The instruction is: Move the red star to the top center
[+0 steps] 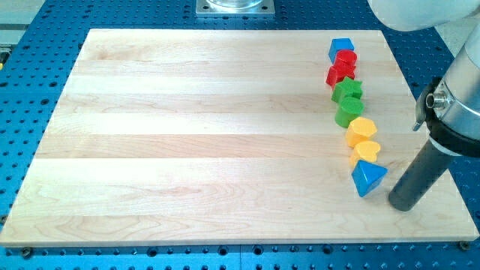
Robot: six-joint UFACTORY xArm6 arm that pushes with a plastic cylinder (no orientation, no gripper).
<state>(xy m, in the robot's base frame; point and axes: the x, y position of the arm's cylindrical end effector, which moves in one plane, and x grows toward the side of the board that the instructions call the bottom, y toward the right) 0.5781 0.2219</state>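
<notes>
The red star (339, 75) lies near the view's top right in a column of blocks on the wooden board (187, 135). Above it sit a red cylinder (346, 58) and a blue cube (340, 48). Below it come a green star (348, 91), a green cylinder (349, 112), two yellow blocks (361, 130) (367, 151) and a blue triangle (367, 178). My tip (401, 204) rests on the board at the view's lower right, just right of the blue triangle, not touching it and far below the red star.
The board lies on a blue perforated table (45, 22). A metal mount (235, 7) sits at the view's top centre. The arm's white and grey body (457, 97) fills the view's right edge.
</notes>
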